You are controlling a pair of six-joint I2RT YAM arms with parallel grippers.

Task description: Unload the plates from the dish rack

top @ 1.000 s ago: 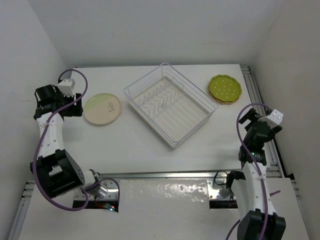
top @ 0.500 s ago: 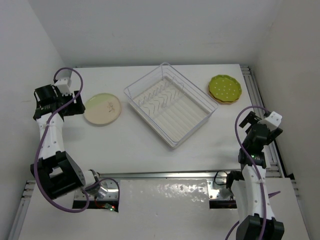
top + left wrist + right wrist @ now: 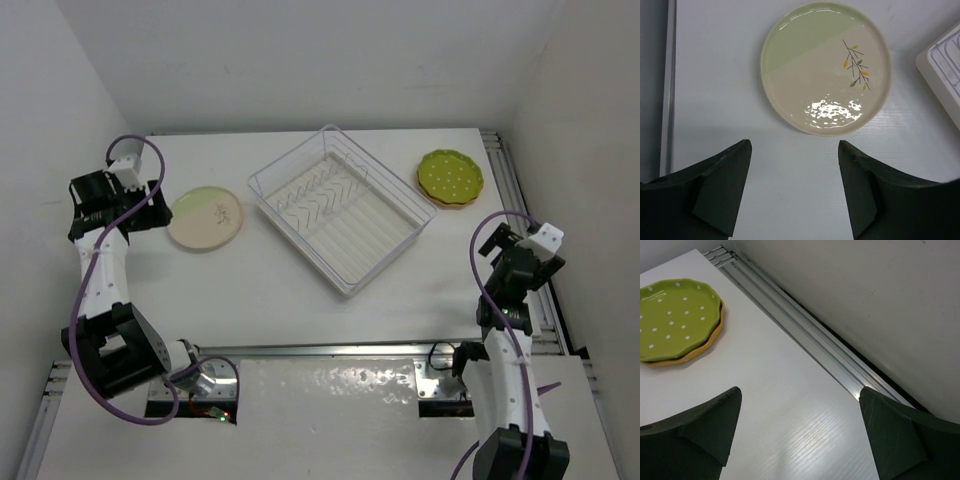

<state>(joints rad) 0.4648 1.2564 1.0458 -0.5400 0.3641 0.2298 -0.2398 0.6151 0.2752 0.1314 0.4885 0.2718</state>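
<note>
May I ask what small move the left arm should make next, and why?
Probably draw the left gripper back toward its base, jaws open. The white wire dish rack shows no plates in it. The pale green-and-cream round plate lies flat on the table, apart from the gripper. At the right, the green dotted scalloped plate sits on the orange-yellow plate. Unloading looks done.

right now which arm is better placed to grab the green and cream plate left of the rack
Left. The open left gripper hovers just beside the green and cream plate; the right gripper sits across the dish rack, near the dotted plates.
</note>
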